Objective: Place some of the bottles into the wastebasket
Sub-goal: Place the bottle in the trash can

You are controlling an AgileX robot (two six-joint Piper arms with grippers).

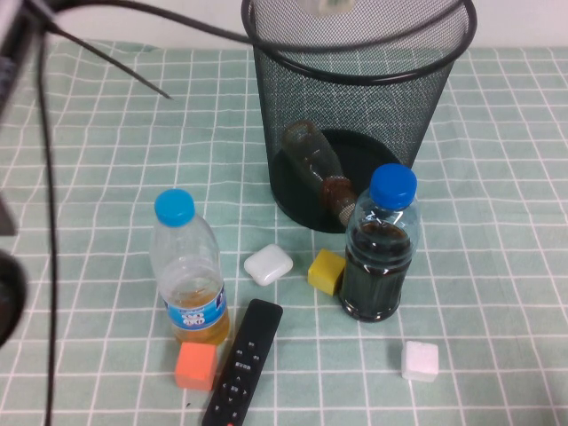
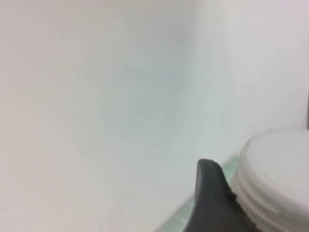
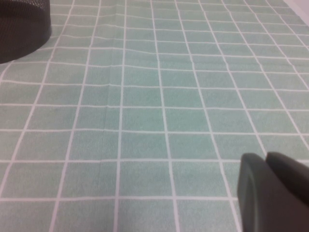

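The black wire-mesh wastebasket (image 1: 293, 115) stands at the back middle of the cloth. Through the mesh I see the brownish bottle (image 1: 312, 158) lying tilted inside it. In the left wrist view one dark finger (image 2: 210, 198) of my left gripper (image 2: 268, 205) presses against the ribbed side of the white cap (image 2: 280, 159) of the other bottle. A pale, green-marked bit of that bottle (image 1: 327, 5) shows at the top edge, above the basket's mouth. My right gripper (image 3: 266, 162) hovers low over bare cloth with its fingers together, away from the basket's base (image 3: 19, 24).
In front of the basket stand a blue-capped bottle of dark liquid (image 1: 380, 248) and one holding a little orange liquid (image 1: 188, 275). Around them lie a white case (image 1: 268, 264), a yellow cube (image 1: 327, 271), an orange cube (image 1: 195, 366), a white cube (image 1: 419, 361) and a black remote (image 1: 244, 359).
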